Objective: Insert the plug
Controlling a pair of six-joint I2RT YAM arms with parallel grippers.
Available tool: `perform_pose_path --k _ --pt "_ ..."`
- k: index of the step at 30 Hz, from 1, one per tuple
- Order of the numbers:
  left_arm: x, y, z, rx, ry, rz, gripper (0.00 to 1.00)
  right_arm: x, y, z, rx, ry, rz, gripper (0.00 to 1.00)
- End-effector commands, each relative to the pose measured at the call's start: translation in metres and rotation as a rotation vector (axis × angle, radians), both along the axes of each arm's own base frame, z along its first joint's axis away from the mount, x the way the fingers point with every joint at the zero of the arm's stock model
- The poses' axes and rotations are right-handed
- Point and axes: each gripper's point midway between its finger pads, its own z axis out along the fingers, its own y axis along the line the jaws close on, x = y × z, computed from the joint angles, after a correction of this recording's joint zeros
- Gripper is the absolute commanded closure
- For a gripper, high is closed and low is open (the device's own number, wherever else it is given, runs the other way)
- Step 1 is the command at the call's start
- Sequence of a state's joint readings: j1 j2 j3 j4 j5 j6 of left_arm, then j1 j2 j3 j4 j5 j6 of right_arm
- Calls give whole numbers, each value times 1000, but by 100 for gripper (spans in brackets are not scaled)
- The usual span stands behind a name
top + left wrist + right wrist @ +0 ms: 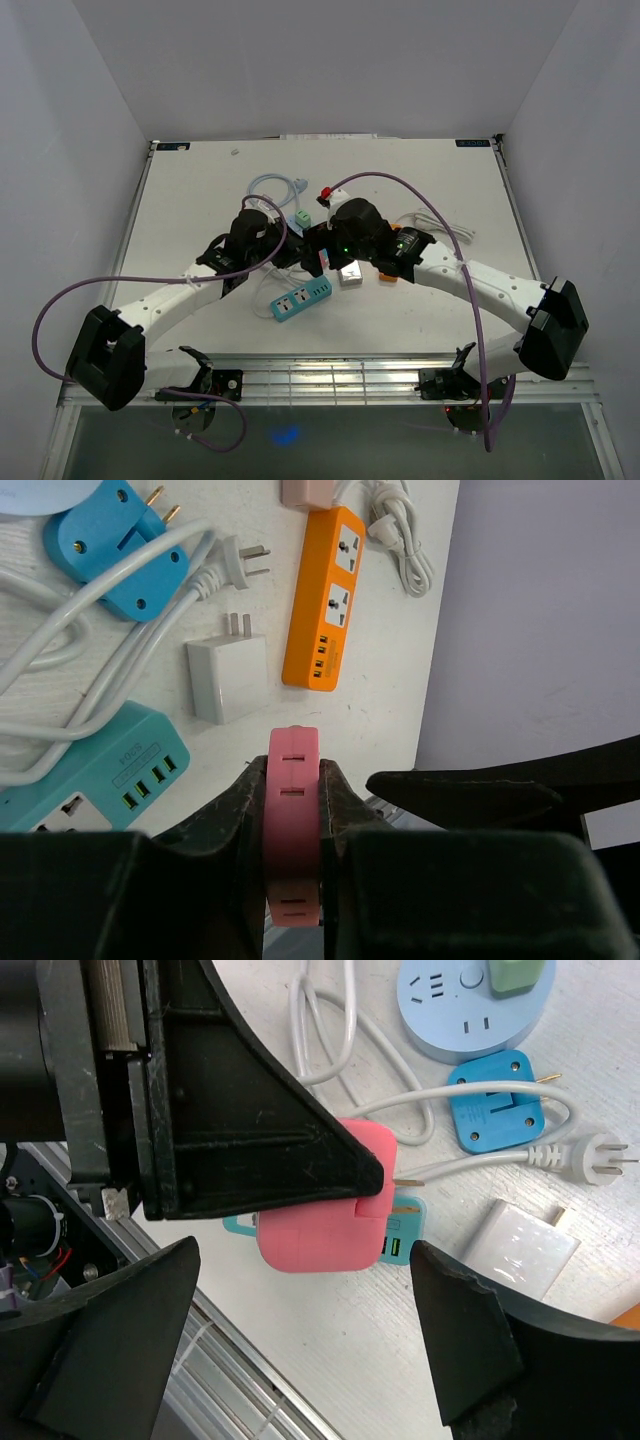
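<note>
Plug (292,830) (pink, seen edge-on) is clamped in the left pincer (292,775), its long axis running 12 to 6, above the surface (390,710). The teal power strip (100,765) lies at its 8 o'clock. The right pincer (305,1248) gapes wide, with the plug at its 12 o'clock.

On my white table (450,190) I see an orange power strip (323,600) lying flat, a white charger (228,675) just beside it. A blue adapter (115,550) lies against looping white cables (140,645), one ending in a three-pin plug (240,560). A green plug (517,975) sits in a round pale-blue socket hub (470,1010)
</note>
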State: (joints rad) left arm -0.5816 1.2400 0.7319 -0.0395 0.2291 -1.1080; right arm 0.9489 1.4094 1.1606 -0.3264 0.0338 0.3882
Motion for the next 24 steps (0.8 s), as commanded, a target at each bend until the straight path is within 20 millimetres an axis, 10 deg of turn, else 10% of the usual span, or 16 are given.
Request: perform_pose_path --k 1,9,24 --pt "10 9 11 55 -33 11 100 1 -2 17 52 -47 13 9" --pt "18 24 10 105 -26 17 100 4 -19 18 57 -79 -11 9" --pt "81 120 -5 395 146 182 100 60 -41 21 17 -132 -105 10"
